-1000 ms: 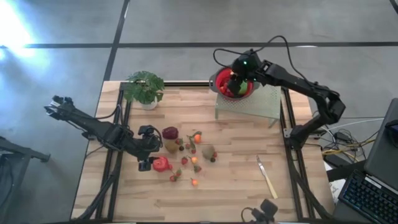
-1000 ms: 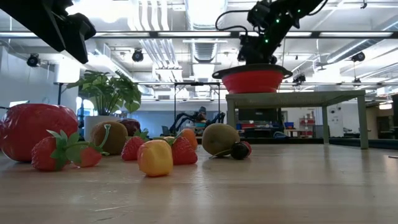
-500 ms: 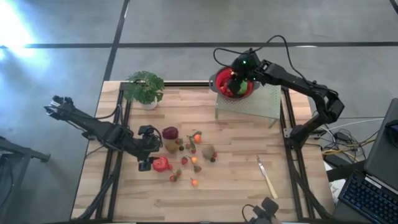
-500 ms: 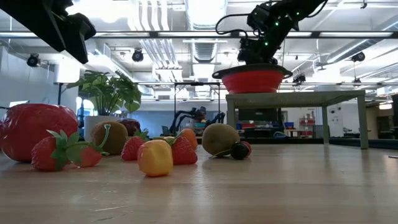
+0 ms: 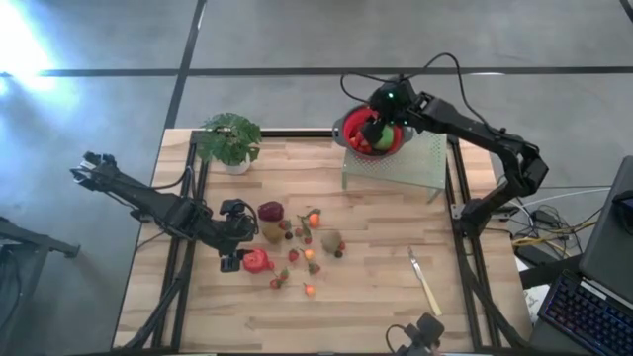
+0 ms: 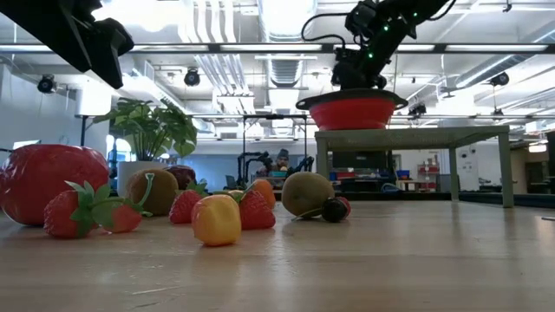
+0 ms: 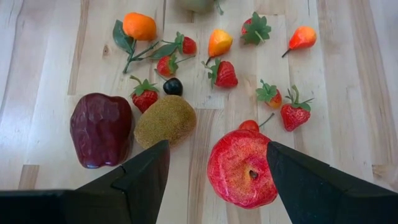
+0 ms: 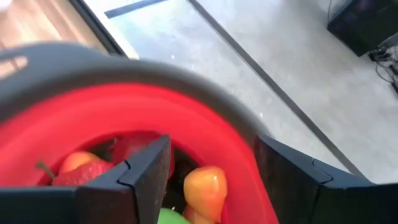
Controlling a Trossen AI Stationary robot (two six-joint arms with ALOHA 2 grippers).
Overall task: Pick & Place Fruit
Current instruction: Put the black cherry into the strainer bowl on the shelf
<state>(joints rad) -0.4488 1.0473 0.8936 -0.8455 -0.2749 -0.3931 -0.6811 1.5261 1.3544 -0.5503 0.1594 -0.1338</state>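
Several toy fruits lie on the wooden table: a magenta-red one (image 5: 255, 261) (image 7: 242, 168), a dark red apple (image 5: 270, 211) (image 7: 101, 129), a brown kiwi (image 7: 165, 120), plus strawberries and small orange fruits (image 7: 139, 26). My left gripper (image 5: 240, 235) (image 7: 216, 155) hangs open above them, its fingers to either side of the magenta-red fruit, not touching it. My right gripper (image 5: 376, 124) (image 8: 211, 155) is open over the red bowl (image 5: 348, 129) (image 8: 155, 106), which holds red, orange and green fruit (image 8: 202, 186). The bowl rests on a raised stand (image 5: 406, 163).
A potted plant (image 5: 229, 138) stands at the table's far left. A pale-handled knife (image 5: 425, 282) lies near the right front. The stand's legs (image 6: 455, 173) occupy the far right. Bare wood shows along the near edge (image 5: 346, 326).
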